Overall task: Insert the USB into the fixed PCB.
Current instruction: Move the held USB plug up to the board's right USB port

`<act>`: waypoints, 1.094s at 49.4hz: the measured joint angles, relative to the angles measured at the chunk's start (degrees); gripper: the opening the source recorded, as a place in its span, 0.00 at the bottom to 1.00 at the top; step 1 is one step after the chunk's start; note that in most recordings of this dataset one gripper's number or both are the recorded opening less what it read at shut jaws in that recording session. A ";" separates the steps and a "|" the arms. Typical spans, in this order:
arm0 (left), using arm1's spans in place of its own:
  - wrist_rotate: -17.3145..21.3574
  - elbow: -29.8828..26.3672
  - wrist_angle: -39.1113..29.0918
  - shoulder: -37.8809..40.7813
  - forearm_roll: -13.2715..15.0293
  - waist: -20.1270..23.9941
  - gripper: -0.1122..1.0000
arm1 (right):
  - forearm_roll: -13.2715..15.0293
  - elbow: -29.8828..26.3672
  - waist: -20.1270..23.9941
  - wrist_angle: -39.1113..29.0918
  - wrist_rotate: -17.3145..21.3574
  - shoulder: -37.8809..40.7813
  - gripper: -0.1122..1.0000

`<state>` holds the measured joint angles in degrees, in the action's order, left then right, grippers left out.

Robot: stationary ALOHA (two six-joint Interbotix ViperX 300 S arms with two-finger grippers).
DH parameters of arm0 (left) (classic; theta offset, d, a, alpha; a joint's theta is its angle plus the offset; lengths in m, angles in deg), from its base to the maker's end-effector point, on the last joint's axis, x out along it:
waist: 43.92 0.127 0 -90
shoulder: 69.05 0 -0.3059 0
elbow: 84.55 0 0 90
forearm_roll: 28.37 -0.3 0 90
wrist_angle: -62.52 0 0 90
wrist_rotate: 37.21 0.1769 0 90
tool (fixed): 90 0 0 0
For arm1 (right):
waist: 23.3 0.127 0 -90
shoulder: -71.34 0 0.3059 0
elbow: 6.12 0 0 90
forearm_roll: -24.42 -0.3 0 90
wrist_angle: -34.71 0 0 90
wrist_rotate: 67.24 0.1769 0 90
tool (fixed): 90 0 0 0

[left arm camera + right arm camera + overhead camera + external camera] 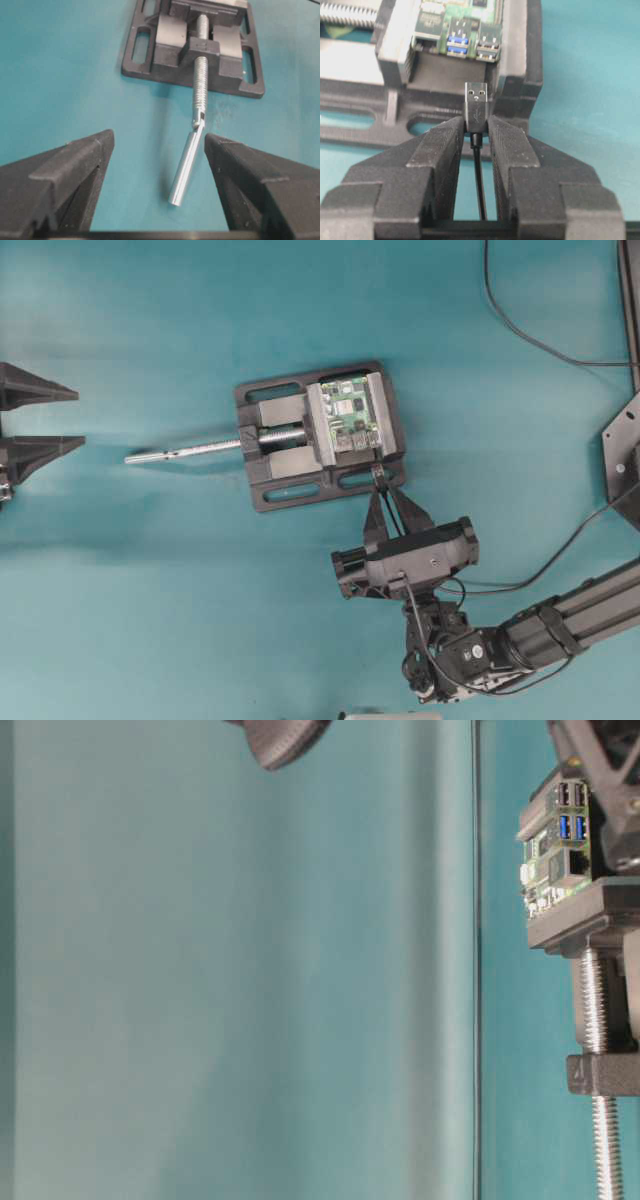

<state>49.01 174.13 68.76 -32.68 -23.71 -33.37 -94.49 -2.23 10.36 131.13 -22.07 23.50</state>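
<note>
Right wrist-mounted view, item one: small dark USB plug with silvery metal tip (476, 100), pinched by its dark body between the right gripper's (476, 131) ribbed black fingers (439, 145), part-closed on it; tip points forward at the board, thin black cable (480, 185) trailing back between the fingers.

Item two: small green rectangular fixed PCB (465, 17) with silver ports, clamped in a black vise (520, 90) on the teal tabletop (590, 75). Two blue-tongued ports and two dark ones face the plug. Plug tip is near the ports but apart from them, sitting lower in the view.

Item three, left wrist-mounted view: left gripper (159, 165), black fingers spread wide, holding nothing, parked well clear either side of the vise's silver screw rod (189, 160).

Step judged in hand: final approach and alignment before insertion. Next move likely calls for squaring the plug's height and sideways line with one port mouth, then a straight, gentle push; any tilt risks jamming on the port rim.
</note>
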 measured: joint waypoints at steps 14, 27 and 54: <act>0.00 0.00 0.00 -0.09 -0.09 0.00 0.90 | 0.00 0.00 -0.97 0.09 0.00 -0.18 0.29; 0.00 0.00 0.00 0.00 -0.09 0.00 0.90 | 0.00 0.00 -1.67 0.09 0.09 -0.35 0.29; 0.00 -0.09 0.00 -0.09 0.00 0.00 0.90 | 0.00 -0.18 -2.90 0.26 1.32 -0.44 0.29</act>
<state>49.01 174.04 68.76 -32.77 -23.71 -33.37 -94.49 -2.40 7.46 131.39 -20.75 23.07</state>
